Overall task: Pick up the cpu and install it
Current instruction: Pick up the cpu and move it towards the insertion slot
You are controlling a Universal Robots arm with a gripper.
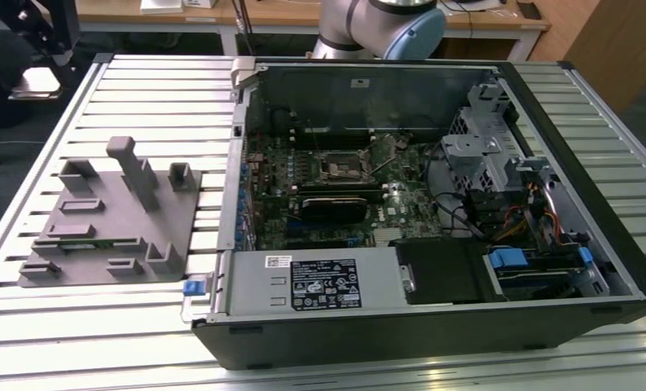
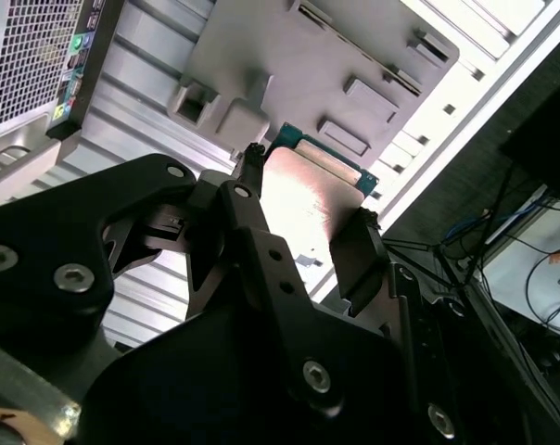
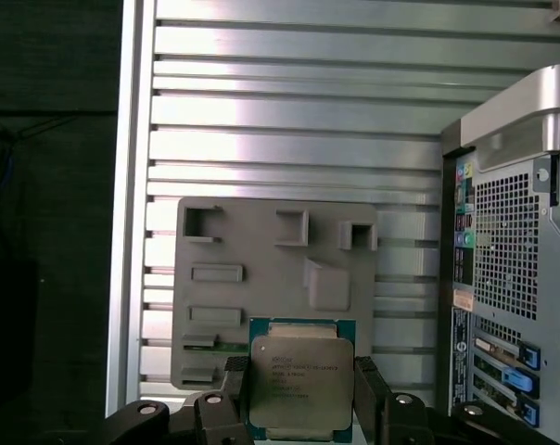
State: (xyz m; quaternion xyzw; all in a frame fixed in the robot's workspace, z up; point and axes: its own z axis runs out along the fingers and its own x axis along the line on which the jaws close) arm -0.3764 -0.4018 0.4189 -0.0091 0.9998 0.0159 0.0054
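Note:
In both wrist views my gripper (image 3: pixel 301 397) (image 2: pixel 303 232) is shut on the cpu (image 3: pixel 301 375) (image 2: pixel 308 190). The cpu is a flat square chip with a silvery metal top and a green rim, and one black finger (image 3: pixel 232 394) presses on each of two opposite edges. It hangs well above the grey holder plate (image 3: pixel 261 278) (image 2: pixel 289 65), which lies on the slatted table. In the exterior view the dark metal-framed socket (image 1: pixel 342 167) sits on the motherboard inside the open computer case (image 1: pixel 583 269). The arm (image 1: pixel 383 28) rises behind the case.
The grey holder plate (image 1: pixel 105 236) with upright blocks lies on the slatted aluminium table (image 1: pixel 138 90), at the exterior view's left of the case. The case's rear panel (image 3: pixel 512 278) with ports stands well away from the held chip. Drive cages and cables (image 1: pixel 507 187) crowd the case's right side.

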